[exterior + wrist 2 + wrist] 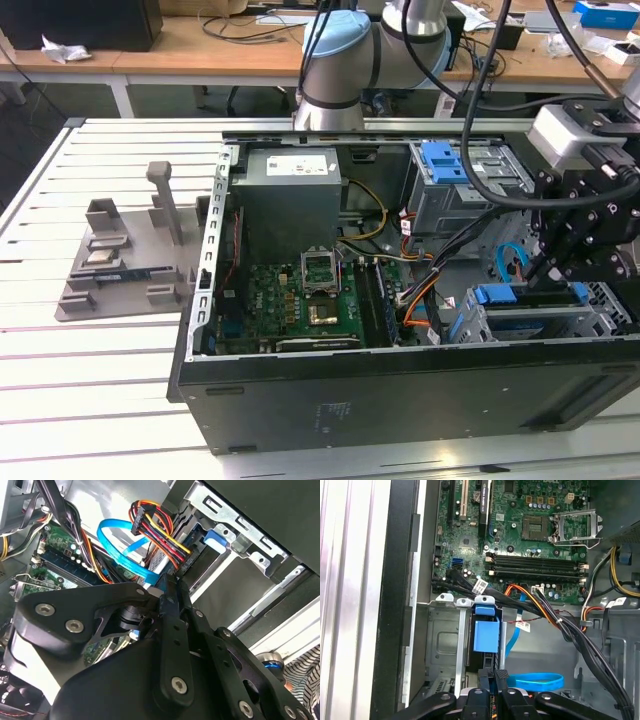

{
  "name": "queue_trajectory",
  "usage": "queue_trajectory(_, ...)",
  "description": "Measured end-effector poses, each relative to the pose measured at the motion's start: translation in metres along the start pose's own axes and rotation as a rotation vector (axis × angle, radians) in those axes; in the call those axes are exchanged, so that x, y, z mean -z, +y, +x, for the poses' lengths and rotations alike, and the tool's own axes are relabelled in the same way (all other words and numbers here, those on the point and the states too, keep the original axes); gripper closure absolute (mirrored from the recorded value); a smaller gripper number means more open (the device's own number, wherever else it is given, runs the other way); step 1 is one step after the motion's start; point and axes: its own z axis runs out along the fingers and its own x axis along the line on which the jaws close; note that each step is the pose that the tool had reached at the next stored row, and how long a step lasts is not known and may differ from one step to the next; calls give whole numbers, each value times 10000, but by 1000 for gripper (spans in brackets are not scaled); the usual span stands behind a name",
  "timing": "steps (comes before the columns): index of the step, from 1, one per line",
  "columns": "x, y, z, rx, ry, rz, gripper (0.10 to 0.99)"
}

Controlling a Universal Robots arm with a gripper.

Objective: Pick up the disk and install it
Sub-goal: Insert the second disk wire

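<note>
Your black claw (560, 275) hangs at four o'clock in the exterior view, over the blue-framed silver disk (530, 296) seated in the grey metal drive cage (480, 325) of the open black computer case (400, 395). You cannot tell whether its fingers grip. In the second wrist view, black linkages sit below a light-blue flat cable (120, 550). In the first wrist view, the disk's blue bracket (486, 635) lies at six o'clock, just above the fingertips (501, 676).

Gripper (497, 677) fingertips hidden behind the disk's (486, 636) blue carrier.
</note>
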Motion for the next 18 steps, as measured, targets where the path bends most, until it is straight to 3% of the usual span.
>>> queue_trajectory(4,0,-22,1,6,-99,5,925)
queue_trajectory(14,-45,-27,10,7,-72,5,925)
queue_trajectory(18,-38,-26,7,6,-64,3,851)
